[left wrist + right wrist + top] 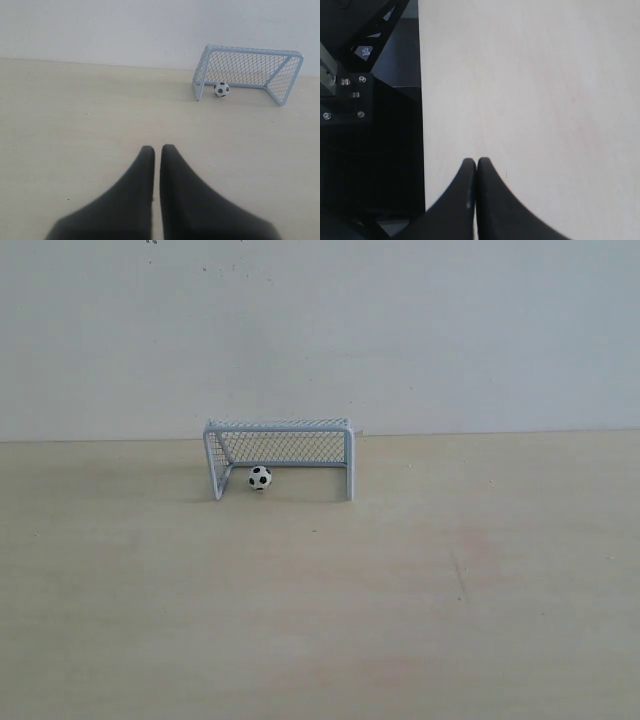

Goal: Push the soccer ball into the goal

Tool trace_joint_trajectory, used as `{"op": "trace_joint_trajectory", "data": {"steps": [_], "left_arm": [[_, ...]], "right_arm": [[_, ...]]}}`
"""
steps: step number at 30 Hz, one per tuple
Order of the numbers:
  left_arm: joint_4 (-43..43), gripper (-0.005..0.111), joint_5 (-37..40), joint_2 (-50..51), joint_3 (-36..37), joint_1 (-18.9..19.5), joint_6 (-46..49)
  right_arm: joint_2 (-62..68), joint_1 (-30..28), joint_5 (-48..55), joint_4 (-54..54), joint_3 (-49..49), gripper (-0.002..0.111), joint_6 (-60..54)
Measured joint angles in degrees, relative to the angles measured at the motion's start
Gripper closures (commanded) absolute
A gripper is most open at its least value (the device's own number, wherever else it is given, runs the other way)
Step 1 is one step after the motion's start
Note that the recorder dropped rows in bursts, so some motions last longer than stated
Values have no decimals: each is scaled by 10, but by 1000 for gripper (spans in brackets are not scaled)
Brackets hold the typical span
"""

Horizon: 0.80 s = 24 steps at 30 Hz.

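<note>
Left gripper (157, 148): finger bases were cut off by the picture's edge, and the fingers were out of focus.
Right gripper (476, 160): finger bases were likewise cut off.
Ball (259, 477): it hid part of the goal (280, 425) rear bar; whether it lay fully past the posts could not be told.
Black frame (350, 85): cut off by two edges.

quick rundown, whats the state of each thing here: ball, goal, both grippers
soccer ball: at rest inside the goal mouth, near the left post in the exterior view
goal: upright, opening facing the exterior camera
left gripper: shut, empty, well apart from the ball
right gripper: shut, empty
</note>
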Motion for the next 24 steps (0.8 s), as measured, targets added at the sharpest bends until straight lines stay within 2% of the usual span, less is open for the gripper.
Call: {"op": "trace_joint_trajectory", "data": {"steps": [5,17,24], "left_arm": [[0,102,0,0,0,0,0],[0,102,0,0,0,0,0],[0,102,0,0,0,0,0]], "right_arm": [[0,-4,0,0,0,109,1],[-1,-93,-2,17,0,109,65],[-62,-167,-87,26,0,109,161]]}}
